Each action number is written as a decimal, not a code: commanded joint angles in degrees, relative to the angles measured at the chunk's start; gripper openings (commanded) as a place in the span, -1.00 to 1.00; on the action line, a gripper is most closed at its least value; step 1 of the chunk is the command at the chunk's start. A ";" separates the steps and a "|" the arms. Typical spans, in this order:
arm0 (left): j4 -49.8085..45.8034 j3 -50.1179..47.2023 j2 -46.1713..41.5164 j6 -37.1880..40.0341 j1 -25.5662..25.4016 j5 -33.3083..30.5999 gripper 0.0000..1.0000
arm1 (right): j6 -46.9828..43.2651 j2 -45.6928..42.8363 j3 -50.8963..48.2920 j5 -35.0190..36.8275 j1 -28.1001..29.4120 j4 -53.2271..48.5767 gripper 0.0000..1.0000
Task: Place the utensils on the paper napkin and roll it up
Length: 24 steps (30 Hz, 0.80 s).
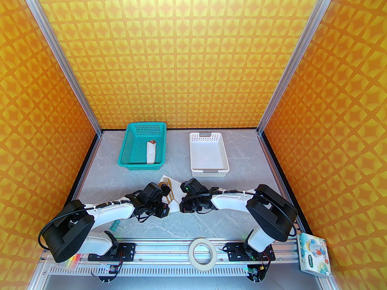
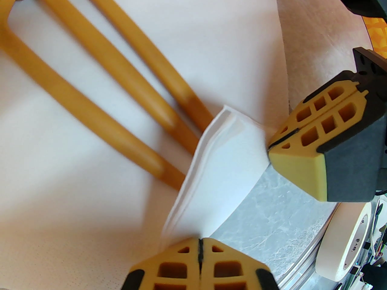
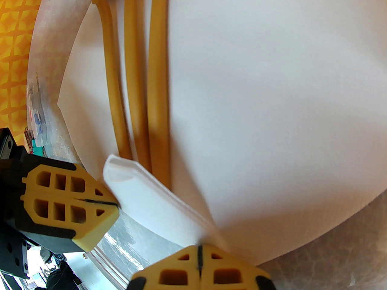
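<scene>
Where the marbled grey table nears its front edge, the paper napkin lies flat between the two arms. The utensils rest on top of it as three tan wooden handles side by side, blurred in both wrist views. In the top view their working ends point to about 11 o'clock. The napkin's near corner is folded up and over the handle ends, making a short doubled flap. The left gripper is clamped on that flap, its yellow fingertips pressed together with the paper's edge running into the seam between them. In its own camera the flap rises toward 12 o'clock from the tips. The right gripper is likewise clenched on the same flap, at the other end of the fold. Each wrist camera catches the other gripper's pinched tips touching the paper. From the napkin, a teal basket sits at about 11 o'clock, and a white roll with a red-brown tip lies inside it. A white basket stands at about 1 o'clock. A roll of tape rests on the rail at about 5 o'clock, and a printed packet lies at about 4 o'clock.
</scene>
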 commanded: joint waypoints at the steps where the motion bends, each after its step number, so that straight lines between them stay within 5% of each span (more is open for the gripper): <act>1: -2.09 -0.60 0.57 0.23 0.29 -2.51 -1.00 | -0.39 1.71 0.35 3.10 0.33 -4.33 -1.00; 24: -11.98 -1.21 -5.89 -2.14 0.82 -10.03 -1.00 | 0.00 1.71 0.58 3.06 0.32 -4.63 -1.00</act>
